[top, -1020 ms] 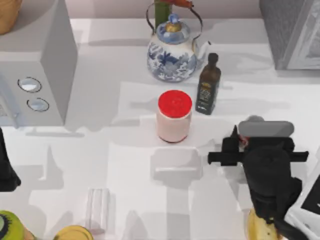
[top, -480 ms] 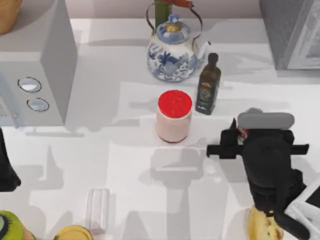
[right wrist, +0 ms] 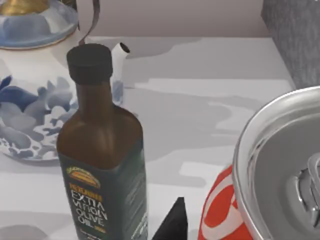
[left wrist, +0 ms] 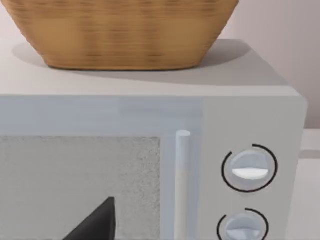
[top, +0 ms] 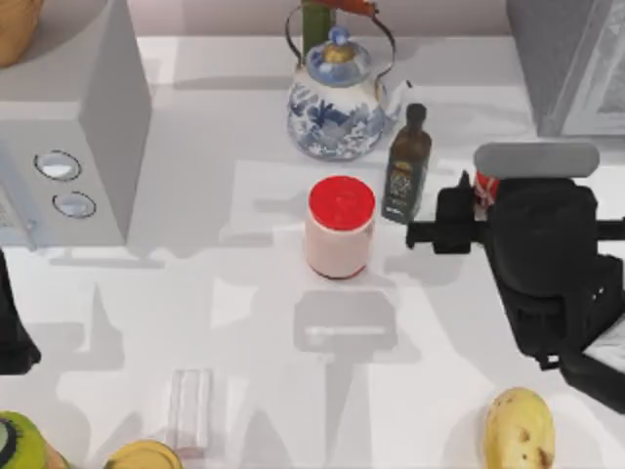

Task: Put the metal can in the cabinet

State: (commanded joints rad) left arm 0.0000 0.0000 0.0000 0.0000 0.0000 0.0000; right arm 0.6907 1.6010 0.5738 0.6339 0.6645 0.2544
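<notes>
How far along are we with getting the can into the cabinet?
Done: the metal can looks picked up, held at the right gripper beside the olive oil bottle. In hand: the carry toward the cabinet at the table's far right. Left: reaching the cabinet and placing the can inside. The left arm sits parked at the left edge.

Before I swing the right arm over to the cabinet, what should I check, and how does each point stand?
1. Metal can in right gripper: ok, it sits close against a finger.
2. Clearance from olive oil bottle: ok, apart but close.
3. Path to cabinet: ok, bare table between.
4. Cabinet front open: cannot tell.
5. Left gripper parked at the table's left edge: ok.
</notes>
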